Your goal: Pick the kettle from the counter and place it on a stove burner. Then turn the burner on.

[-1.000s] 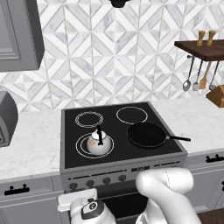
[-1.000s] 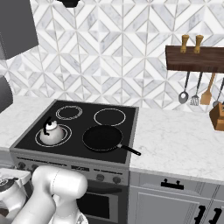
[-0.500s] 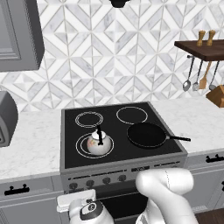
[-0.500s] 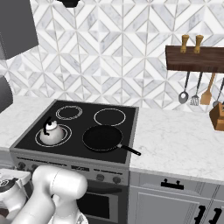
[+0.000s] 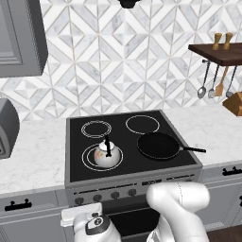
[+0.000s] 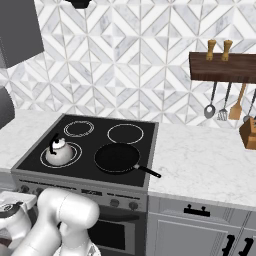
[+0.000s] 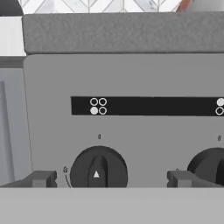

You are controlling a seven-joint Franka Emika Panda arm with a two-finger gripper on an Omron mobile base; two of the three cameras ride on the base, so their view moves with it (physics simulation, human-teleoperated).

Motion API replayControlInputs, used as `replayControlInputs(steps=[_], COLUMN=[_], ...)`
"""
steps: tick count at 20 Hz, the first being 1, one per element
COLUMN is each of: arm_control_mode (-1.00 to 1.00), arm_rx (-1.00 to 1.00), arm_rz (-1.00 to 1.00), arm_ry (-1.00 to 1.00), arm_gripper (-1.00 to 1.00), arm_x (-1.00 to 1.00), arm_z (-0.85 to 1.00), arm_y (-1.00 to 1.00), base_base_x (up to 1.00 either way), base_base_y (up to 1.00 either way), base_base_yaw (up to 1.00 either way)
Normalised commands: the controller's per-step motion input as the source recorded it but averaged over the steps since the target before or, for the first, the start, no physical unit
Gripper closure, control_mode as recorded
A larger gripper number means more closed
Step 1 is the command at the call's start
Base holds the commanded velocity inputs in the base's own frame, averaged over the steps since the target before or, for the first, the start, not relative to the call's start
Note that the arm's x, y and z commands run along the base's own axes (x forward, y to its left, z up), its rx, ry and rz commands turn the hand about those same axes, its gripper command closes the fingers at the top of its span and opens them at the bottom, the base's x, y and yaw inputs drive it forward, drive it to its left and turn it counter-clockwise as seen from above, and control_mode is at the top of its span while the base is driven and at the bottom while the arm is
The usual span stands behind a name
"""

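The white kettle (image 5: 106,153) (image 6: 59,152) stands upright on the stove burner (image 5: 90,163) (image 6: 76,154), the large double-ringed circle at the front left of the black cooktop. Marble counter (image 5: 33,151) (image 6: 200,160) runs on both sides of the stove. My gripper (image 7: 111,179) hangs low in front of the stove's grey front panel, open, with nothing held. In the hand view its two fingertips (image 7: 41,179) stand either side of a black knob (image 7: 98,169) whose pointer aims straight up. The gripper is close to the knob; the frames do not show whether it touches.
A black frying pan (image 5: 158,145) (image 6: 117,157) sits on the front right burner, handle pointing right. A second knob (image 7: 210,166) lies to the right of the first. Utensils (image 6: 225,102) hang under a wooden shelf (image 6: 222,67). A grey appliance (image 5: 7,127) stands on the left counter.
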Motion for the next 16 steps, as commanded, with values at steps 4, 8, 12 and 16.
replayControlInputs(steps=[4, 8, 12, 16], arm_control_mode=[-1.0, -1.0, -1.0, -1.0], arm_rx=[0.0, 0.0, 0.0, 0.0], arm_rz=[0.0, 0.0, 0.0, 0.0], arm_ry=[0.0, 0.0, 0.0, 0.0], arm_gripper=[-1.0, -1.0, -1.0, -1.0], arm_x=[0.14, 0.03, 0.0, 0.0], arm_z=[0.0, -0.04, -0.04, 0.0], arm_y=[0.08, 0.08, 0.15, 0.01], base_base_x=[0.0, 0.0, 0.0, 0.0], base_base_y=[0.0, 0.0, 0.0, 0.0], base_base_yaw=[0.0, 0.0, 0.0, 0.0])
